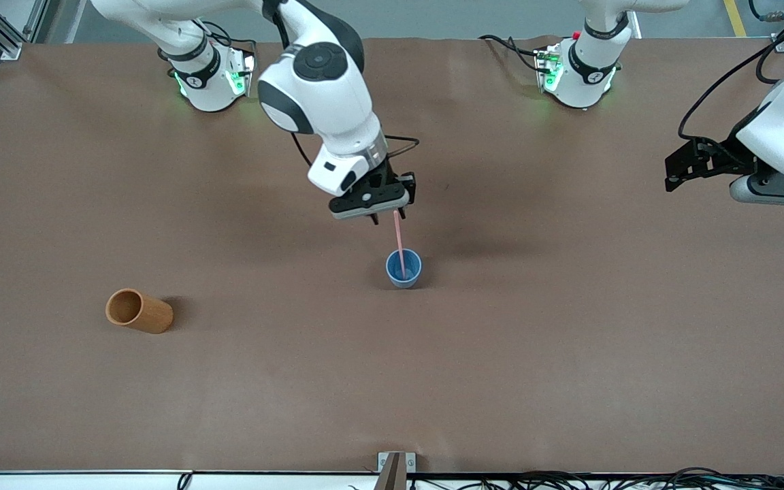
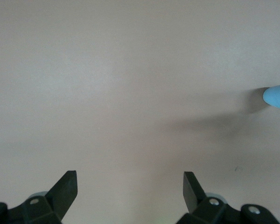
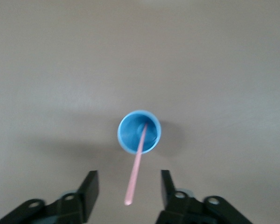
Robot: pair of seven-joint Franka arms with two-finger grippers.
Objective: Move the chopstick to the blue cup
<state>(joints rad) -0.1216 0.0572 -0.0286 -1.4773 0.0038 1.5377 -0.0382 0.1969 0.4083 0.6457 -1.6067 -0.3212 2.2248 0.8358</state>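
Release step: right gripper [image 1: 385, 216] over cup [image 1: 403, 268], jaws parted, gripping nothing. Chopstick [image 1: 399, 241] stands in cup, leaning, top end between jaws. Next: lift straight up without knocking it. Left gripper [image 2: 129, 192] waits aside, jaws wide.

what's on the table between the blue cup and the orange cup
Nothing: bare brown table between the blue cup and the upright orange cup, as the front view shows.

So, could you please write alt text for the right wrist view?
A pale pink chopstick stands tilted in a small blue cup on a brown table, seen from above. The right gripper is over it, its black fingers open on either side of the chopstick's upper end.
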